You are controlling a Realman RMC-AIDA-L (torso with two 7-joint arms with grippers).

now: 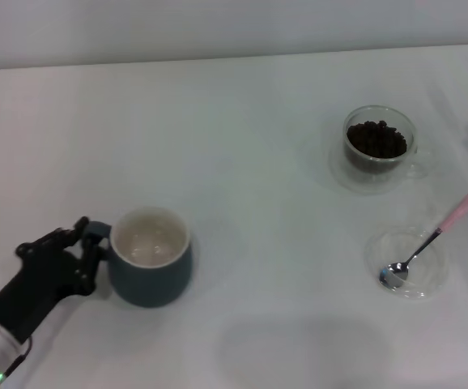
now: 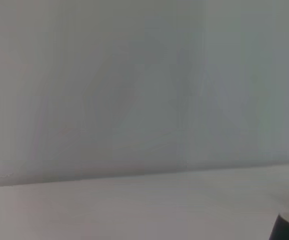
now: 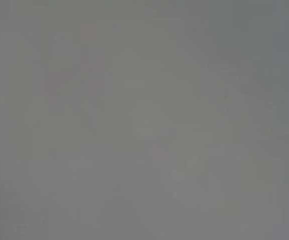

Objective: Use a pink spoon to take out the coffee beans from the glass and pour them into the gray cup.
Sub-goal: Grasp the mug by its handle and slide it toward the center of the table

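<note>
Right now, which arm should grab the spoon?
Probably the right. The spoon lies in a saucer on the robot's right, near the glass. The left gripper is on the left side of the table at the cup's handle.

1. The left gripper (image 1: 88, 243) is seen as matte black, with angular, blocky fingers (image 1: 82, 224).
2. A black wrist section is followed by a silver-grey ring.
3. A small green light is shown there.
</note>
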